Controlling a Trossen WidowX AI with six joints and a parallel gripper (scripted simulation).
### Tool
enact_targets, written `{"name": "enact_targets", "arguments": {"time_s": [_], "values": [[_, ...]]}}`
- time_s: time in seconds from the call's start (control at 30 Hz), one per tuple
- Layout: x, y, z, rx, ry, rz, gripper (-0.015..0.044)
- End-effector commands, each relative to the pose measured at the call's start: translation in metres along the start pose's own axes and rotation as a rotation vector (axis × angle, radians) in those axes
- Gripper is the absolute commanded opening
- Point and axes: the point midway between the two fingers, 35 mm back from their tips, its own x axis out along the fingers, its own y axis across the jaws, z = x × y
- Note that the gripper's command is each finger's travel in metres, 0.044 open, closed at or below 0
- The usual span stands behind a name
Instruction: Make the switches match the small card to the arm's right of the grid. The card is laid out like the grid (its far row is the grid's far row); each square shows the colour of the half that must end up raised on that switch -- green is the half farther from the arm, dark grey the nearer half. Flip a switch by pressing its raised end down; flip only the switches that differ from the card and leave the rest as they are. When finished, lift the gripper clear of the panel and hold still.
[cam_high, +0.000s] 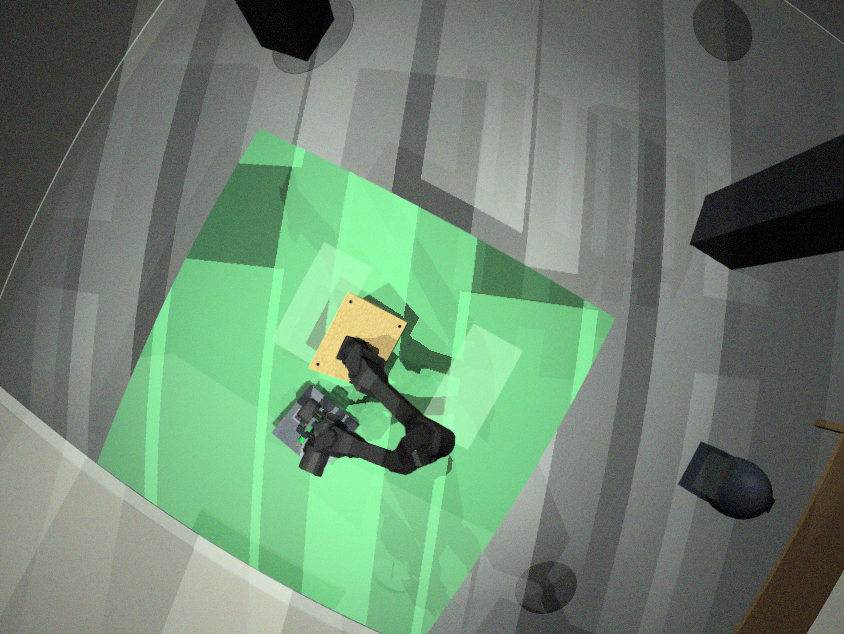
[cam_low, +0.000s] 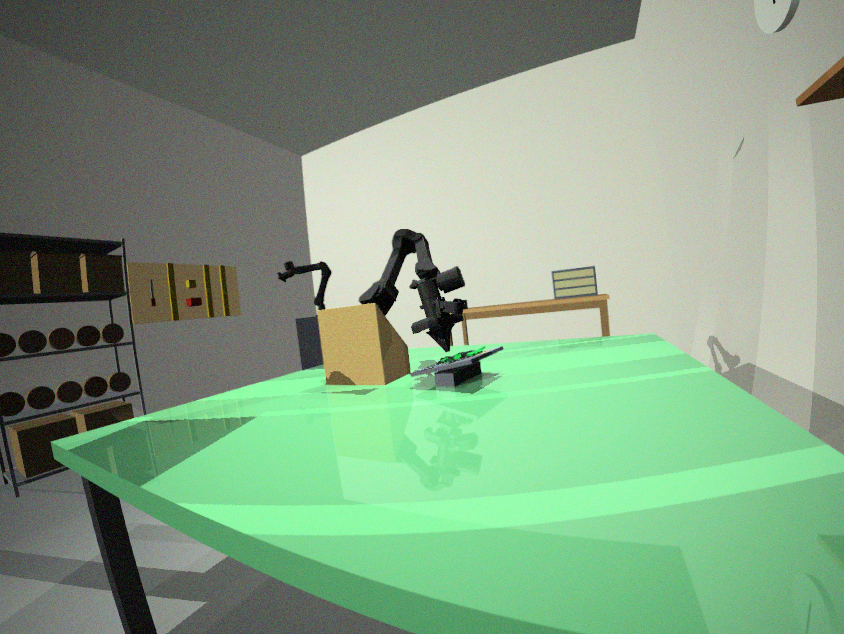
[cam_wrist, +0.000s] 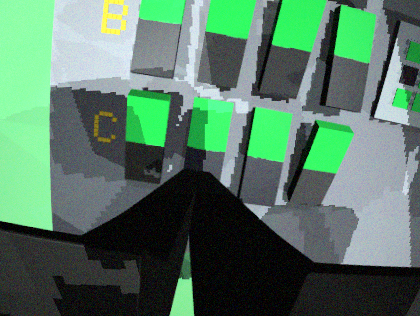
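Observation:
The grey switch panel (cam_high: 286, 431) (cam_low: 491, 352) (cam_wrist: 380, 200) stands tilted on a dark base. My gripper (cam_low: 446, 349) (cam_wrist: 194, 183) is shut and empty, its tips low over the panel's near row. In the wrist view the tips cover the near end of row C's second switch (cam_wrist: 212, 125); contact is unclear. Row C's first switch (cam_wrist: 146, 120) and fourth switch (cam_wrist: 329, 150) show their far end faces, with green raised. The third switch (cam_wrist: 270, 135) stands between, its tilt hard to tell. Row B is partly cut off. The card (cam_wrist: 392, 95) is cut by the right edge.
A wooden block (cam_high: 361, 317) (cam_low: 351, 344) stands beside the panel on the green table (cam_high: 225, 327) (cam_low: 579, 436). In the top view my arm (cam_high: 402, 409) hides part of the panel. Yellow letters B (cam_wrist: 114, 19) and C (cam_wrist: 105, 127) mark the rows.

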Motion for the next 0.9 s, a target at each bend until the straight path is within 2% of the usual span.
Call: {"name": "enact_targets", "arguments": {"time_s": [0.0, 0.87], "values": [[0.0063, -0.0025, -0.0033, 0.01, 0.009, -0.007, 0.0], [0.0103, -0.0025, -0.0035, 0.01, 0.009, -0.007, 0.0]]}}
